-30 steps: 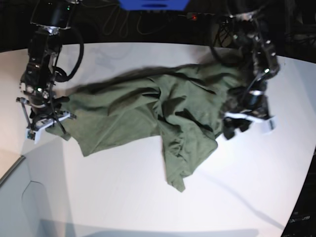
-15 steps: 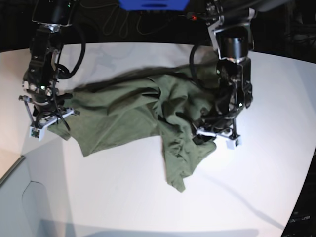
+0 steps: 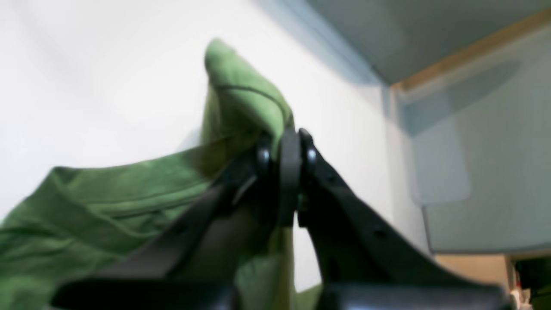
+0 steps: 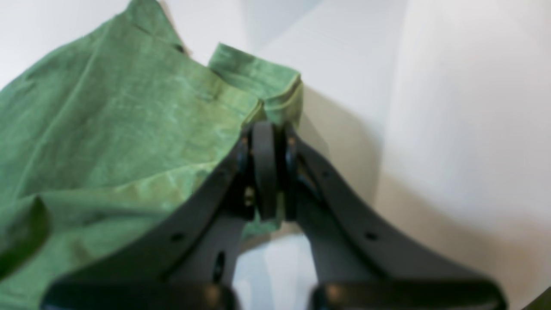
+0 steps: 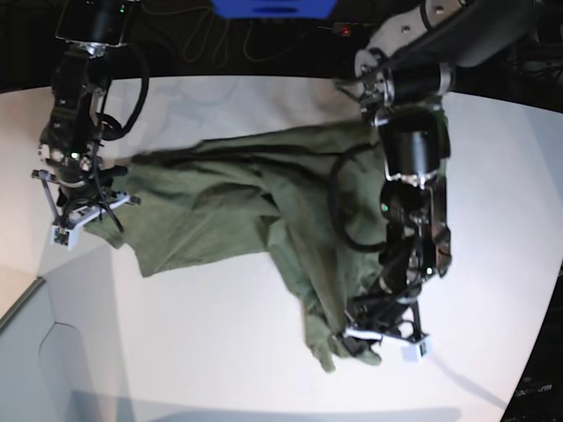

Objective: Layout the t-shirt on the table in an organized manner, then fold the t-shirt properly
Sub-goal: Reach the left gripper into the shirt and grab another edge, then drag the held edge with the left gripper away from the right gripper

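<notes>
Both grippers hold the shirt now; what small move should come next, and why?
Probably draw the left gripper away from the right gripper. Both are shut on edges of the shirt, which lies bunched and creased on the table; pulling apart should stretch it flat.

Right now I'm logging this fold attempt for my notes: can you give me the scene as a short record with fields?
garment: t-shirt, olive green, crumpled, not laid flat
surface: white table
left hand: shut on a fold of the t-shirt, near its lower corner in the base view
right hand: shut on the t-shirt's edge at the opposite end
shirt spread: stretched between both hands, bunched in the middle
fold status: not yet started
</notes>
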`<action>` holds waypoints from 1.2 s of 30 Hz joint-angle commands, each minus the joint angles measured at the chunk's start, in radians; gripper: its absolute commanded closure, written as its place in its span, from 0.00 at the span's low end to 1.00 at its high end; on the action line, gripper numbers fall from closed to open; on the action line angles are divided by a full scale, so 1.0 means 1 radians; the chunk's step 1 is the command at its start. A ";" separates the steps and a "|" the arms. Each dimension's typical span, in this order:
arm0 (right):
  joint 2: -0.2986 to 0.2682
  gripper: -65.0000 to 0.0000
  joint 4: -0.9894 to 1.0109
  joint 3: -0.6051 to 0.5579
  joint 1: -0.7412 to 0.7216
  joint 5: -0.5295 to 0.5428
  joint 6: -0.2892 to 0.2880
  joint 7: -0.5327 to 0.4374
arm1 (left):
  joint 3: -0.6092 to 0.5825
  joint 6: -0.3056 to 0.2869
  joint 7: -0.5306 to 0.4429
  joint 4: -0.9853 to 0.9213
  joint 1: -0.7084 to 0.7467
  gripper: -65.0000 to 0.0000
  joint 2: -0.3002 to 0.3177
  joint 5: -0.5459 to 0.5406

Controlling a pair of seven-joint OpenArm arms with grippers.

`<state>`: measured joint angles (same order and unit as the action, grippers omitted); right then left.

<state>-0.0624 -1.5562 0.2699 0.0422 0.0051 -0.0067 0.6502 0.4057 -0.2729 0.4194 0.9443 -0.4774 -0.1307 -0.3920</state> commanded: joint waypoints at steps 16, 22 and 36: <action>-0.001 1.00 -0.017 0.001 -0.014 -0.001 0.001 -0.020 | 0.005 -0.015 -0.124 -0.252 -0.067 0.00 0.128 -0.023; -0.001 1.00 -0.017 0.001 -0.014 -0.001 0.001 -0.020 | 0.005 -0.015 -0.124 -0.163 0.085 0.00 0.190 -0.023; -0.001 1.00 -0.017 0.001 -0.012 -0.001 0.001 -0.020 | -0.003 -0.022 -0.123 -0.009 0.354 0.00 0.236 -0.022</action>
<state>-0.0551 -1.5562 0.2691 0.0422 0.0051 -0.0067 0.6514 0.4038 -0.3077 0.2497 0.9325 -0.1219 0.1020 -0.4141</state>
